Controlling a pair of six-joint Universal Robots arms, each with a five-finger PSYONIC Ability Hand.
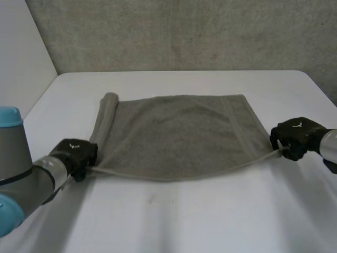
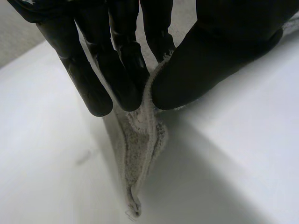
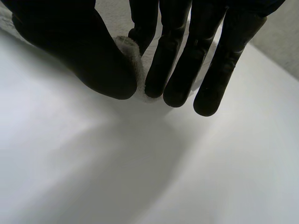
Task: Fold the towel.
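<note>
The left hand [image 1: 77,154] pinches the near left corner of the towel [image 1: 179,132] between its thumb and straight fingers, and its wrist view shows the corner's tail hanging out below the pinch toward the white table [image 1: 174,221]. From that corner the towel's left side runs back as a rolled-over strip [image 1: 105,113]. The grey cloth lies spread across the middle of the table, its near hem drawn between the two hands and its far edge flat. The right hand [image 1: 295,138] holds the near right corner the same way, with a small fold of cloth nipped between thumb and fingers. This looks like the start of the first fold: both near corners are taken, and nothing is folded over yet. The next move probably calls for lifting both corners together and carrying them evenly to the far edge. Bare table lies beyond that edge and in front of the hands, so there is room, though the rolled left side may spoil the alignment
</note>
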